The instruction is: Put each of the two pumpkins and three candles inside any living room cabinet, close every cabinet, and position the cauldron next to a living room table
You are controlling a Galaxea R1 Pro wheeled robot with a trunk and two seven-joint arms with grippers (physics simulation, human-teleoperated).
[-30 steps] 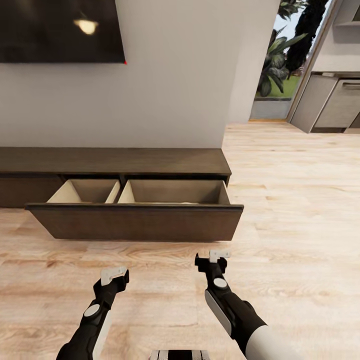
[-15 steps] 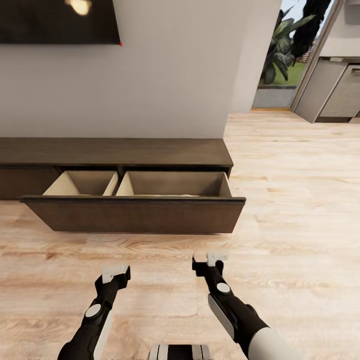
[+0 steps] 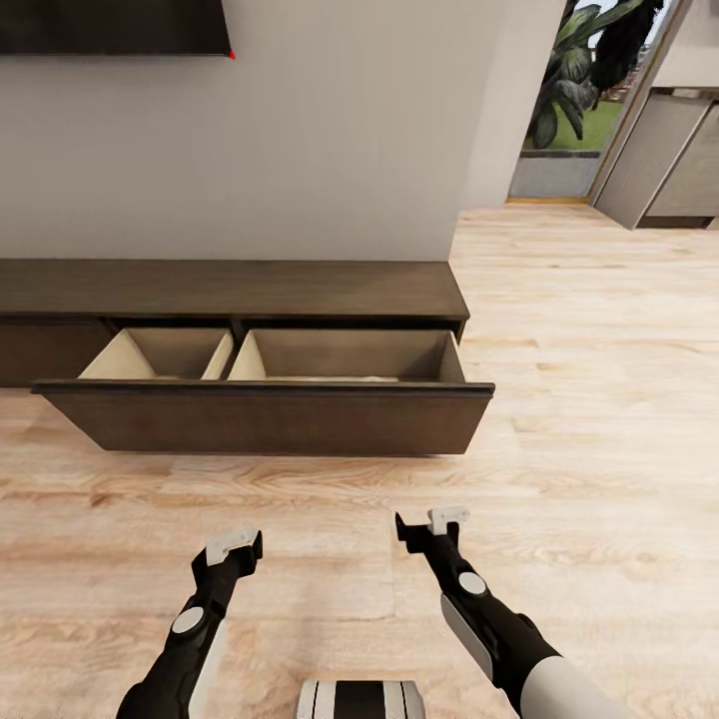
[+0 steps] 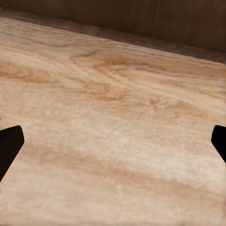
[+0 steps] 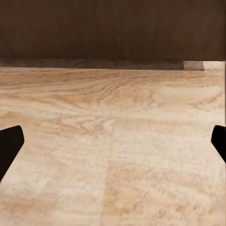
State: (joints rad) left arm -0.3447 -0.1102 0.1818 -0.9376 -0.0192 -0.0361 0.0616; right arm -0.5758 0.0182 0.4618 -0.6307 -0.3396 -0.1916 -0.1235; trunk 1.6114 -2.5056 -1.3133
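The cabinet is a long low dark-brown unit against the white wall. Its wide drawer is pulled out, with two pale wood compartments; the drawer front hides most of their floor. My left gripper hangs open over the wood floor in front of the drawer, holding nothing. My right gripper is also open and empty, a little nearer the drawer. In the wrist views the left gripper and the right gripper have dark fingertips wide apart, with floor between them. The pumpkins, candles, cauldron and table are out of view.
A dark TV screen hangs on the wall above the cabinet. To the right the floor runs to a glazed doorway with plants and grey kitchen cupboards. My base shows at the bottom edge.
The camera has moved closer and tilted down: the TV slides partly out of frame and the cabinet sits higher. The drawer stays open. My right gripper has shifted slightly right.
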